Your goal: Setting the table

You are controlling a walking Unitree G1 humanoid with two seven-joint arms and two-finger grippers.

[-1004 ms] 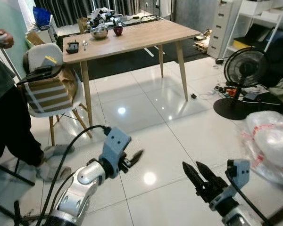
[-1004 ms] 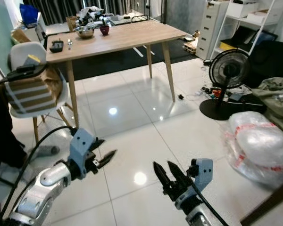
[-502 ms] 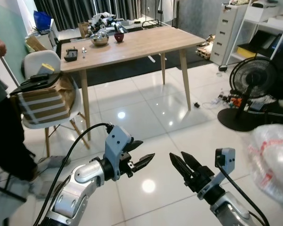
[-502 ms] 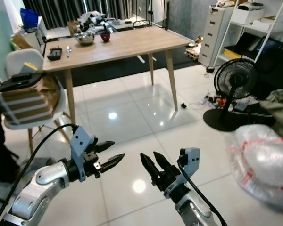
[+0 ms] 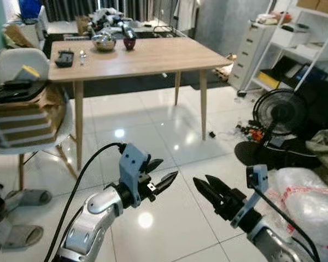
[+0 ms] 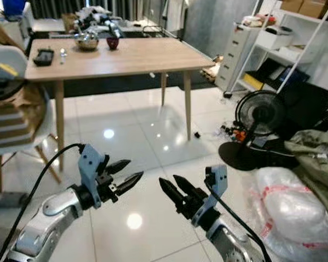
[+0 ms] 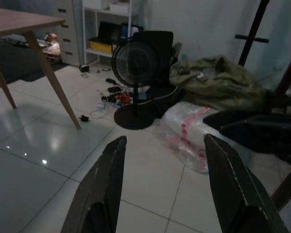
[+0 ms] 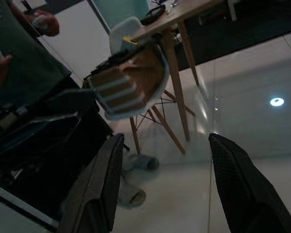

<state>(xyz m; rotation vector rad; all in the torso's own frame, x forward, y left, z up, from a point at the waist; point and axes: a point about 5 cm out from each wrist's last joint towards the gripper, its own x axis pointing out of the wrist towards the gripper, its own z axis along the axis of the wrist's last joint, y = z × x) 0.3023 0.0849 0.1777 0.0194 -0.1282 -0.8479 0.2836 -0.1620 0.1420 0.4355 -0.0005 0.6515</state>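
Bare tiled floor (image 5: 169, 125) is lying open toward the desk (image 5: 147, 54) at 12 o'clock. A chair (image 5: 22, 109) is crowding 10 o'clock, while a fan (image 5: 276, 117) and plastic bag (image 5: 311, 191) are blocking 2 to 3 o'clock.

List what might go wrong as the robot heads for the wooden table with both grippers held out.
1. The white chair, loaded with a striped bag, stands at the wooden table's near corner; the left gripper might clip it.
2. The standing fan and loose cables beside it could snag a step.
3. Glossy floor tiles may be slippery.
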